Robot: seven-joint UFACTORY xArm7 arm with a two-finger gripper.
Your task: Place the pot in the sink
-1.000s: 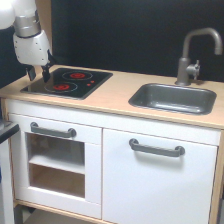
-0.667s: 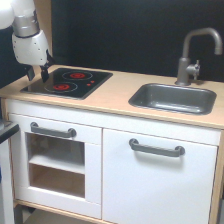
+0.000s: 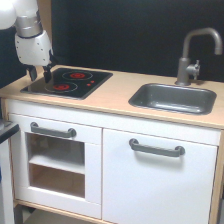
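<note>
Dark fingers of my gripper (image 3: 39, 75) hang parted with nothing between them, just above the stovetop (image 3: 68, 83) at its edge toward the exterior view's left. I cannot see the pot anywhere. Well apart, toward the right, lies the grey sink (image 3: 150, 95) under its faucet (image 3: 192, 52)

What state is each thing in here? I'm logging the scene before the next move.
gripper: open, holding nothing, over the stovetop's left edge.
stovetop: bare, both burner rings red.
sink: empty.
faucet: upright, no water running.
cabinet door: shut.
oven door: shut.
pot: not in view.
</note>
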